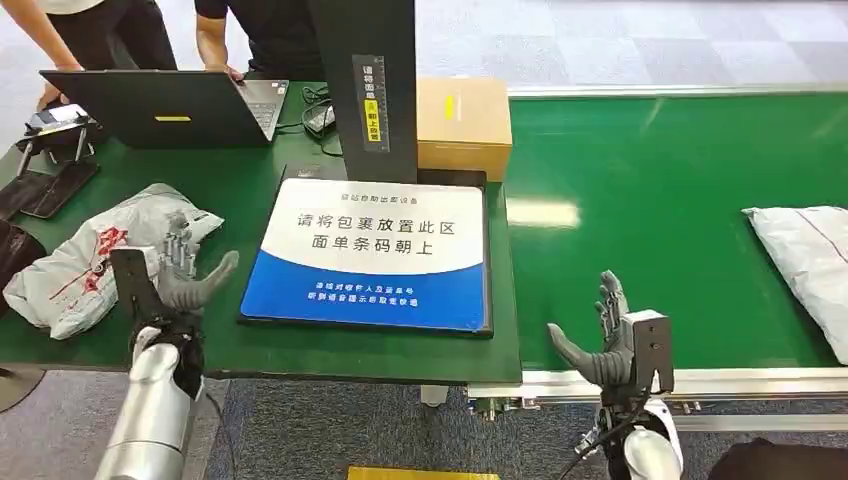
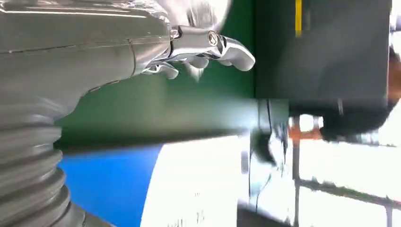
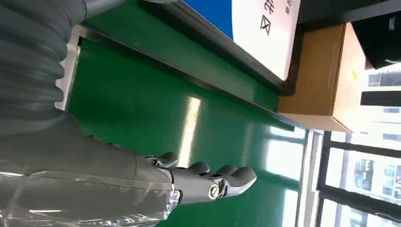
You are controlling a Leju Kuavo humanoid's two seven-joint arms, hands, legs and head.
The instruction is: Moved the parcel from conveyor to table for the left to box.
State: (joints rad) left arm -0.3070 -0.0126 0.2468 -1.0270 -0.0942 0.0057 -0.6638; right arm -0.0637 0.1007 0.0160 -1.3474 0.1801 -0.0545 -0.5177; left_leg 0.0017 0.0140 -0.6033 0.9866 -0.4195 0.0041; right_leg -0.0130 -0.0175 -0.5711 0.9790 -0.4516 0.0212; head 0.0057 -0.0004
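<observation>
Hands are both empty with fingers spread. Left hand [image 1: 190,275] hovers over the green table [image 1: 330,350], at 9 o'clock of the blue-and-white placement sign board [image 1: 370,250]; a crumpled white plastic mailer bag [image 1: 90,260] lies just beyond it at 10 o'clock. Right hand [image 1: 605,340] hovers above the green conveyor belt [image 1: 650,190]. White poly parcel [image 1: 805,260] lies on the belt at 2 o'clock, well apart. Brown cardboard box [image 1: 463,125] stands at 12 o'clock of the board.

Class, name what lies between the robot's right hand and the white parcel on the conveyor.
Bare green belt, seen in the head view, separates the right hand from the white parcel.
</observation>
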